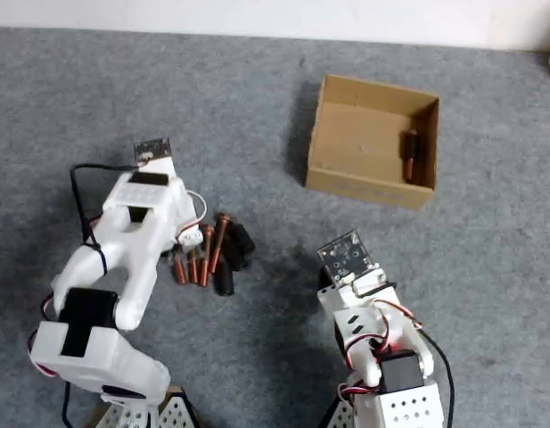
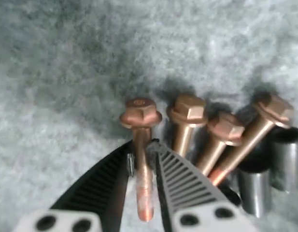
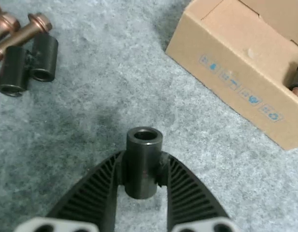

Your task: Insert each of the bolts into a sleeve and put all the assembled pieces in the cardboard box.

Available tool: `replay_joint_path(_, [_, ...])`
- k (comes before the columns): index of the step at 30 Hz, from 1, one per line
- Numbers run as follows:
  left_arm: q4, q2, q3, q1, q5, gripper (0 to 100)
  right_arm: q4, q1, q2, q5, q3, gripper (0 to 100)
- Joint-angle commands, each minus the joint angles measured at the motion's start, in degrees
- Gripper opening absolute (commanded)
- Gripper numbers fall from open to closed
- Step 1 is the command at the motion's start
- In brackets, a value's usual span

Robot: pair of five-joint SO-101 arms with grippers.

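Grey carpet covers the table (image 1: 69, 89), which likely keeps round parts from rolling away. The cardboard box (image 1: 364, 189) stands open-topped beyond your right arm (image 1: 373, 339). Against its inner wall lies what looks like one finished piece (image 1: 410, 156), though the shadow there leaves that uncertain. Your left arm (image 1: 136, 236) leans over the loose pile.

The right jaws are closed on a black sleeve (image 3: 144, 145), gripped around its body so the bore stays open at the top, presumably to receive a bolt. Three spare sleeves (image 3: 28, 63) lie on the carpet touching the spare bolts (image 2: 206, 125).

The left jaws are pinched on one copper bolt (image 2: 140, 116) at the shank just below its head. It is at the end of the row, where you have room to grip without crowding its neighbours.
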Motion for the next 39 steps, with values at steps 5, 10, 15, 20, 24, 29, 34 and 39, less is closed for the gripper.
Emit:
replay_joint_path(5, [9.8, -23.9, -10.8, 1.6, -0.1, 0, -1.6, 0.4, -0.7, 0.5, 1.0, 0.5])
replay_joint_path(10, [10.7, -45.8, -13.4, 6.3, -0.2, 0, -1.5, 0.4, -0.7, 0.4, 0.7, 0.5])
replay_joint_path(15, [10.1, -59.8, -8.1, 7.8, -0.2, 0, -4.7, -1.1, -0.7, -6.7, 0.3, 0.5])
replay_joint_path(20, [-6.2, -65.9, 6.3, 11.6, -0.2, 0, -11.0, -10.1, -0.7, -12.7, 0.3, 0.5])
replay_joint_path(24, [-26.1, -71.8, 21.5, 17.3, -0.2, 0, -18.4, -15.5, -0.7, -12.4, 0.3, 0.5])
replay_joint_path(29, [-41.6, -78.5, 35.5, 22.2, -1.3, 0, -21.1, -17.3, -0.7, -12.4, 0.8, 0.5])
replay_joint_path(34, [-42.3, -85.6, 43.4, 29.7, -10.6, 0, -21.1, -18.6, -0.7, -12.4, 0.8, 0.5])
replay_joint_path(39, [-46.9, -88.7, 47.8, 30.6, -12.2, 0, -21.1, -18.5, -0.7, -12.4, 0.8, 0.5])
